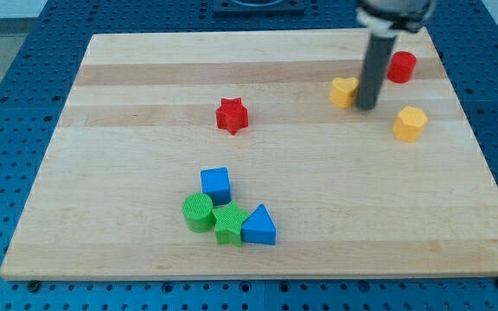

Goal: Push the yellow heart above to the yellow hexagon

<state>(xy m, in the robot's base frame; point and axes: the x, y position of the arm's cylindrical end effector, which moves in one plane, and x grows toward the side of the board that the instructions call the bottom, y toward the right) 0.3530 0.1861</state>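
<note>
The yellow heart [344,91] lies near the view's upper right on the wooden board. The yellow hexagon [410,123] lies to its right and a little lower. My tip [367,107] is the lower end of a dark rod that stands just right of the heart, touching or nearly touching its right side, and left of the hexagon.
A red cylinder [401,66] sits up and right of the rod. A red star [231,116] lies near the board's middle. A blue cube [216,184], green cylinder [198,212], green star [228,225] and blue triangle [259,226] cluster at lower centre. The board's edge [482,155] runs along the right.
</note>
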